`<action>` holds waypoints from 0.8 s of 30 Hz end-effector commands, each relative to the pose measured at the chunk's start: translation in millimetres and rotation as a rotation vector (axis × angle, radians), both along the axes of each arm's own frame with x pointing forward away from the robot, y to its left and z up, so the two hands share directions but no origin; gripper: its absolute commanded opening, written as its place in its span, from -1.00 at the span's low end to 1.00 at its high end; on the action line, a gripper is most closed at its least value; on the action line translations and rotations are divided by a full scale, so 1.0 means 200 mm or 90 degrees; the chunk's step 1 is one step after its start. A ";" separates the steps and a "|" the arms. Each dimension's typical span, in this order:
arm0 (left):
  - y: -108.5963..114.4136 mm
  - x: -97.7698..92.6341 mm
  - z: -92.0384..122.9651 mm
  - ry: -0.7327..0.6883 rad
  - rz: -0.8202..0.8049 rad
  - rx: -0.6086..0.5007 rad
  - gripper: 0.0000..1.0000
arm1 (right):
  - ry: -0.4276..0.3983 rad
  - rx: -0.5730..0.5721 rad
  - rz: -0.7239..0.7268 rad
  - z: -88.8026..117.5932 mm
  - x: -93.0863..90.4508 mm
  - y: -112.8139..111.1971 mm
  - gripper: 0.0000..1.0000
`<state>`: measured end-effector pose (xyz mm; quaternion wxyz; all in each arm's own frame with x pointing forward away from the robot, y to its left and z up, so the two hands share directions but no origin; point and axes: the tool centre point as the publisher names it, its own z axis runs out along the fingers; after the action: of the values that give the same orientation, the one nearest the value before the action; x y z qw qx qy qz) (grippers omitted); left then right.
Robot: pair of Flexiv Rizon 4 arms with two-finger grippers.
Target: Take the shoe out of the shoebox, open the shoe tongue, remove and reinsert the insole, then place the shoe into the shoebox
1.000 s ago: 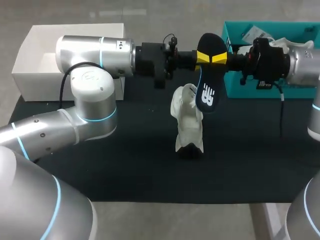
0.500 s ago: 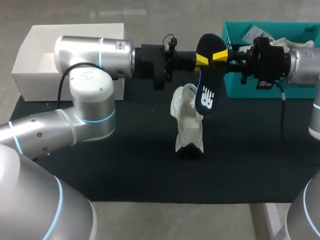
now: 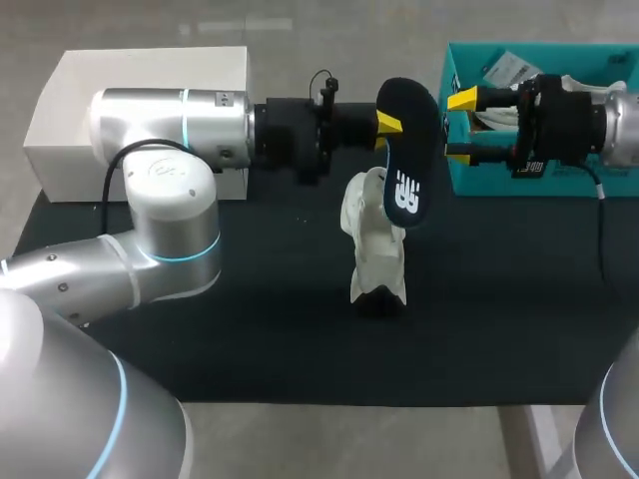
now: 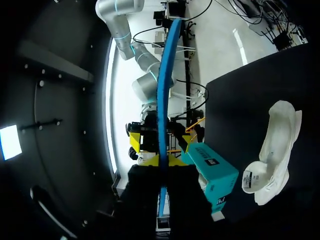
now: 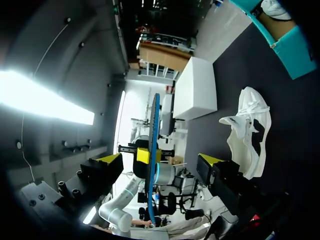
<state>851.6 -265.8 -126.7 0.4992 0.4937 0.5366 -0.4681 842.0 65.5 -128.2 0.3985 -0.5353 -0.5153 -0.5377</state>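
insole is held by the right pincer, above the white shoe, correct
No. The left pincer holds the insole; the right pincer is open and clear of it, as the head view shows. The insole does hang above the white shoe.

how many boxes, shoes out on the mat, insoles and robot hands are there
boxes: 2 (white box, teal shoebox)
shoe on the mat: 1
insole: 1
hands: 2 (left hand, right hand)
total: 6
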 end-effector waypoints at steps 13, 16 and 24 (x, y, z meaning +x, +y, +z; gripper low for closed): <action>0.00 -0.07 0.02 0.047 0.025 -0.006 -1.00 | 0.003 -0.012 -0.007 0.02 -0.04 -0.02 1.00; 0.00 -0.07 0.03 0.051 0.026 -0.009 -1.00 | 0.022 -0.059 -0.009 -0.01 -0.06 -0.06 1.00; 0.03 -0.09 0.02 0.078 0.021 0.007 -1.00 | 0.050 -0.250 -0.009 -0.05 -0.14 -0.27 1.00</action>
<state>834.8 -263.6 -125.2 0.4746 0.4551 0.5735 -0.4886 826.7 33.4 -152.3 0.3454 -0.5935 -0.5611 -0.4623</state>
